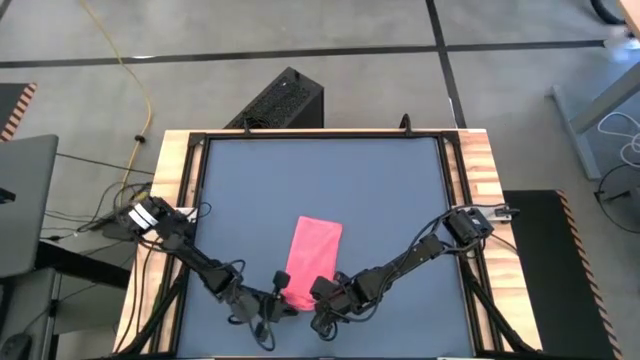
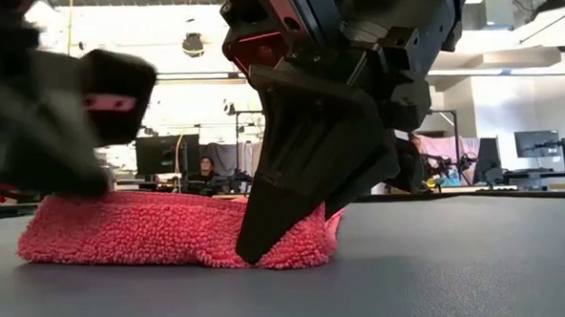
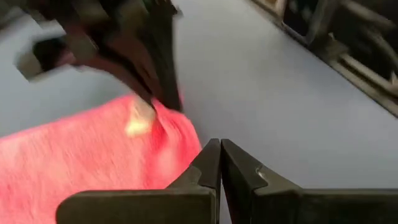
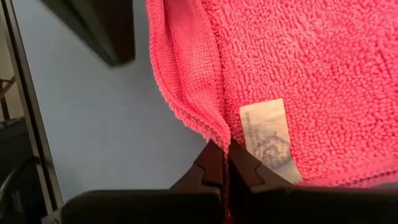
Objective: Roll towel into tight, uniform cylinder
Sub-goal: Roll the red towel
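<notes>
- my right gripper pinches the towel hem; i'd lift it and fold it inward evenly
- my left gripper sits closed, empty, beside that end; i'd regrip there

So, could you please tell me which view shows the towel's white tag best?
The right wrist view: the white tag shows clearly on the pink towel, by the shut right gripper. The left wrist view shows a pale blur; the high and low views show none.

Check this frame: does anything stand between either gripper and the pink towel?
Nothing visible does. The right gripper is shut on the towel edge beside its white tag. The left gripper is shut at the towel's near corner, with the towel and the right gripper close by.
</notes>
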{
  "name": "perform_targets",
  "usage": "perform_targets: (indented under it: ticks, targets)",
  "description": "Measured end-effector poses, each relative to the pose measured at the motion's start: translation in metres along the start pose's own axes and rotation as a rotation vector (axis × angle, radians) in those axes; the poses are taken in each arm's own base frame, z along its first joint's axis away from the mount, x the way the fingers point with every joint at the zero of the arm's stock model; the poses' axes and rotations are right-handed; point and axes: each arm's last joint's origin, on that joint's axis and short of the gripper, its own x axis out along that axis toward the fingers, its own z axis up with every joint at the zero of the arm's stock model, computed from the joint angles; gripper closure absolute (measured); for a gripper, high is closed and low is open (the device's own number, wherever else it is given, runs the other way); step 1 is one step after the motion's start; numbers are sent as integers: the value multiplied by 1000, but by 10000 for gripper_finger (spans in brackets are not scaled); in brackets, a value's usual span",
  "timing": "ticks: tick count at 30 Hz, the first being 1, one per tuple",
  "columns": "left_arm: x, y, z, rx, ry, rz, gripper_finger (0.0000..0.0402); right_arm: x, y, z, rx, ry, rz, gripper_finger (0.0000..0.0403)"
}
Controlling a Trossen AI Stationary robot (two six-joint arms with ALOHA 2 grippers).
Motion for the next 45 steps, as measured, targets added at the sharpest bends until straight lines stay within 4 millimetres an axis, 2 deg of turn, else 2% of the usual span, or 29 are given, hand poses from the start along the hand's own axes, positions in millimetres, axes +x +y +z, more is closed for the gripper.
perform_targets:
  ticks: [2, 16, 22, 24, 28, 33, 37, 41, 45]
  targets:
    - [2, 2, 3, -8, -14, 3, 401, 0, 0, 0, 3, -1, -1, 382]
    - [10, 26, -11, -75, 126, 34, 402, 0, 0, 1, 88, -7, -1, 375]
    - [12, 31, -14, -89, 161, 30, 401, 0, 0, 0, 156, 1, 3, 350]
    - [13, 33, -14, -97, 166, 17, 401, -5, 2, 3, 148, 7, 16, 338]
    - [13, 33, -15, -99, 169, 3, 401, -19, 3, 6, 102, 10, 15, 312]
    - [13, 33, -15, -101, 171, -13, 401, -47, 8, 7, 60, 8, 2, 275]
    - [13, 33, -15, -106, 172, -33, 401, -61, 10, 2, 13, 23, -26, 239]
    - [14, 36, -15, -123, 177, -54, 401, -66, 20, -7, -131, -54, -21, 209]
    - [16, 42, -16, -155, 183, -92, 401, -67, 37, -25, -392, -189, -29, 197]
